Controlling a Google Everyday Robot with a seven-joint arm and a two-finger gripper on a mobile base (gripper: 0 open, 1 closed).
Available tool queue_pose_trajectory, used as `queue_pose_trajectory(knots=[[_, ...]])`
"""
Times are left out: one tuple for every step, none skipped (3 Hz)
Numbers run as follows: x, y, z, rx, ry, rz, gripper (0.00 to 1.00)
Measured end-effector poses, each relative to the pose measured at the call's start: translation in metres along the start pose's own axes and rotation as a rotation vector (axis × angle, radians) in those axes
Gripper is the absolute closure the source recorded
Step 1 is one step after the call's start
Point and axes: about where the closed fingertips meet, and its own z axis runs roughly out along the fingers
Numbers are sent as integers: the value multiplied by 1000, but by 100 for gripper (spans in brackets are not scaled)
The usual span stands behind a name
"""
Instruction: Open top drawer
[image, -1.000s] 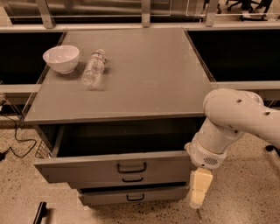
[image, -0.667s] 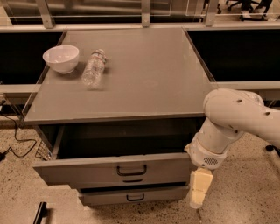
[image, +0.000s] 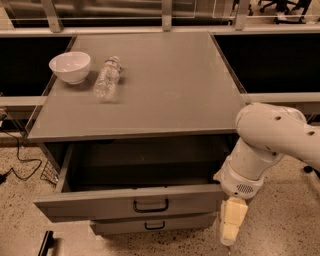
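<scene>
The top drawer (image: 100, 202) is pulled out from under the grey table (image: 165, 85), and its deep dark inside shows. Its flat grey front carries a black loop handle (image: 150, 205). My gripper (image: 231, 226), cream-coloured and pointing down, hangs just past the right end of the drawer front, to the right of the handle and apart from it. The white arm (image: 270, 145) reaches in from the right and its wrist is beside the drawer's right front corner.
A narrower drawer (image: 120, 226) with a small black handle (image: 155, 226) sits below. A white bowl (image: 70, 66) and a clear plastic bottle lying on its side (image: 107, 77) are on the tabletop's far left. A black cable (image: 22, 162) lies on the speckled floor at left.
The top drawer has slid a little farther out toward the camera, covering more of the lower drawers. My gripper has moved the same way beside it.
</scene>
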Motion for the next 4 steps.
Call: queue_pose_trajectory(knots=[[1,-6,-7,11,9,13,0],[0,-13,-22,39,21,19,0],[-3,-20,-39,79,35,16,3],[-6,-26,-52,108,50,10,21]])
